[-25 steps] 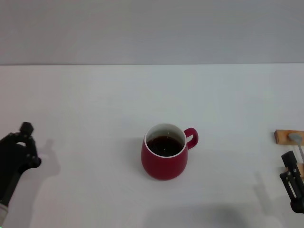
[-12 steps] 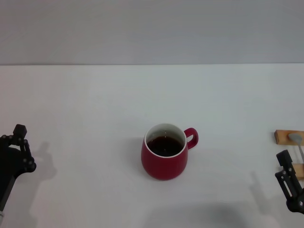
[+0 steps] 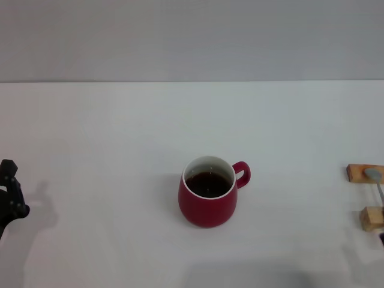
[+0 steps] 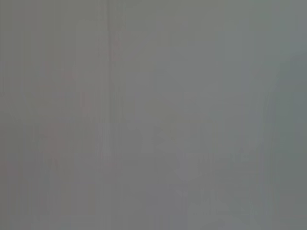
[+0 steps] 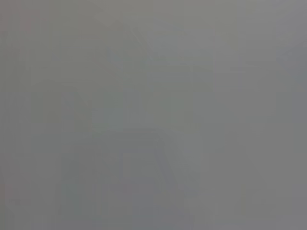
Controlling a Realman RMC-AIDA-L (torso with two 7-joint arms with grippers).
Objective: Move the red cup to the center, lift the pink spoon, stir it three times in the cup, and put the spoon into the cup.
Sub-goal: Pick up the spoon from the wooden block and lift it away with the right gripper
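Both arms have drawn back: the left hand (image 3: pixel 9 195) sits at the left edge, grip unreadable, the right out of view. The red cup (image 3: pixel 207 200) stands centred; the pink spoon (image 3: pixel 376 183) remains untouched on blocks far right.

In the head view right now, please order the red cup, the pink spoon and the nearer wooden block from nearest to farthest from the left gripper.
From the left gripper at the table's left edge:
1. red cup, centre
2. wooden block, far right
3. pink spoon, far right; these last two are nearly too close to call
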